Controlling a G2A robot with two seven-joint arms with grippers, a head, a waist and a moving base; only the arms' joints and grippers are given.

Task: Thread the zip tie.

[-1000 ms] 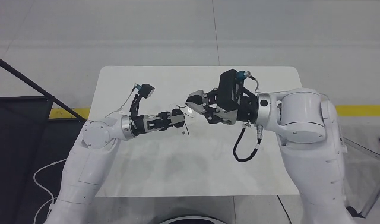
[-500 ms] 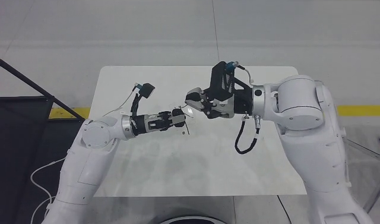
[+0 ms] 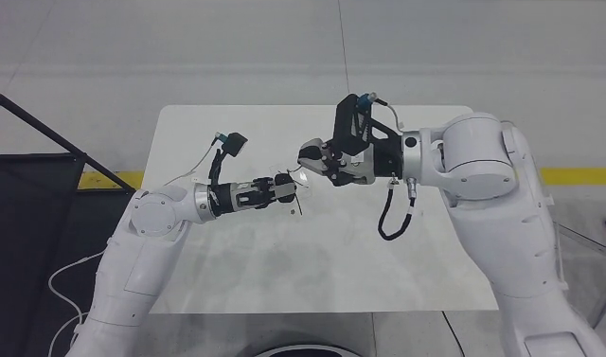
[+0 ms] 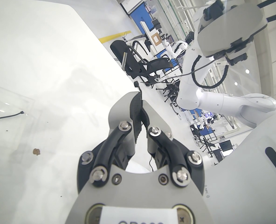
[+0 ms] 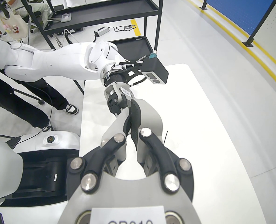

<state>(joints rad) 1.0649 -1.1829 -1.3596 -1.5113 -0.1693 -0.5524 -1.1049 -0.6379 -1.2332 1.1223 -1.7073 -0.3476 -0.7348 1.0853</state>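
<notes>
A thin black zip tie hangs from my left gripper, which is shut on it above the middle of the white table. In the left wrist view the tie's small head pokes out past the closed fingertips of the left gripper. My right gripper is shut and sits just beyond and beside the left one, almost tip to tip. The right wrist view shows the right gripper with pads pressed together, the left gripper straight ahead, and the tie's tail off to one side.
A clear sheet lies on the table with another black tie on it, and a small brown crumb nearby. A black shelf rack stands past the table's end. Bare tabletop surrounds both grippers.
The right wrist has rolled and shifted slightly away, keeping its shut gripper close to the left fingertips. The left arm and the zip tie have stayed put.
</notes>
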